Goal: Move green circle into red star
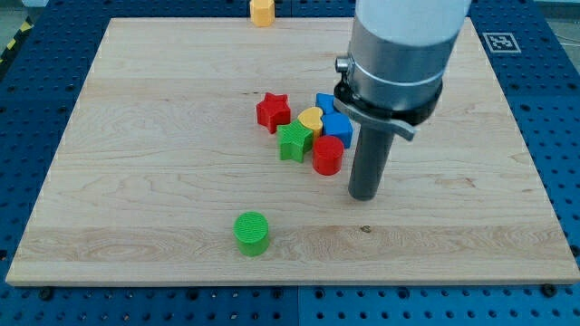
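The green circle (pixel 251 233) stands alone near the view's bottom, left of centre. The red star (pixel 273 111) sits at the left end of a tight cluster in the middle of the board. My tip (pixel 363 194) rests on the board just right of and below that cluster, next to the red cylinder (pixel 328 155). The tip is well to the right of and a little above the green circle, apart from it.
The cluster also holds a green star (pixel 294 142), a yellow heart (pixel 311 119) and blue blocks (pixel 335 125). A yellow block (pixel 262 11) sits at the board's top edge. The wooden board (pixel 136 136) lies on a blue pegboard table.
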Robot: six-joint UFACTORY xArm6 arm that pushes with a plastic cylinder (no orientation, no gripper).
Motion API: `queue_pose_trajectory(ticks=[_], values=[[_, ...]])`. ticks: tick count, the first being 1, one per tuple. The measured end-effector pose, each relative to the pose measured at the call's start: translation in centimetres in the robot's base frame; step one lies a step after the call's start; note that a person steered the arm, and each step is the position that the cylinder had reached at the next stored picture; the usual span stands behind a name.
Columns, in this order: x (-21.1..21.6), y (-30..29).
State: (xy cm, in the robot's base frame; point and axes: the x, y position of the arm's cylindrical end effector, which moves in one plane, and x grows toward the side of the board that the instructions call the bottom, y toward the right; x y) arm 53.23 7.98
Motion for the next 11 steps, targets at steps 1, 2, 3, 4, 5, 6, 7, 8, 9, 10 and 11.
queue_pose_trajectory(ticks=[1, 2, 3, 4, 5, 6, 7, 8, 9, 10, 11], values=[[0.4, -0.3], [0.4, -1.5], [0.4, -2.8], [0.5, -3.9], [1.6, -3.9], [3.9, -3.6], [5.8, -3.5], [6.3, -4.1], [6.5, -5.2], [7.3, -7.1], [7.7, -8.6]])
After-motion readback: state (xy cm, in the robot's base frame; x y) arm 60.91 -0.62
